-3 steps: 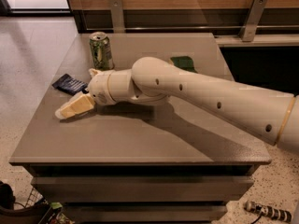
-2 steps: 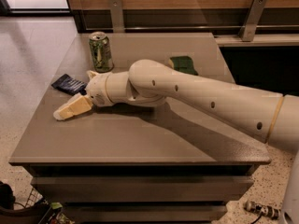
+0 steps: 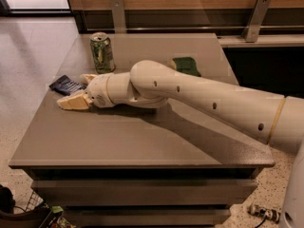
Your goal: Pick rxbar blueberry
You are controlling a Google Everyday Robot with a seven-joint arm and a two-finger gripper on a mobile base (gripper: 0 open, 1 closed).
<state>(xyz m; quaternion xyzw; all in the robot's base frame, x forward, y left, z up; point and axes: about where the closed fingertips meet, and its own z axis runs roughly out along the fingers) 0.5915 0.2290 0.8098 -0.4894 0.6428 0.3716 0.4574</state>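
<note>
Hovering gripper (image 3: 71, 91) by rxbar (image 3: 65, 84) — grey table (image 3: 142, 144)

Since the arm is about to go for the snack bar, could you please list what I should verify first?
1. rxbar blueberry visible, lying flat near the table's left edge: ok.
2. Gripper low over the table beside the bar, fingers apart: ok.
3. Bar fully between the fingers: cannot tell.
4. Green drink can upright and apart from the gripper: ok.
5. Green-topped sponge behind the arm, away from the bar: ok.
</note>
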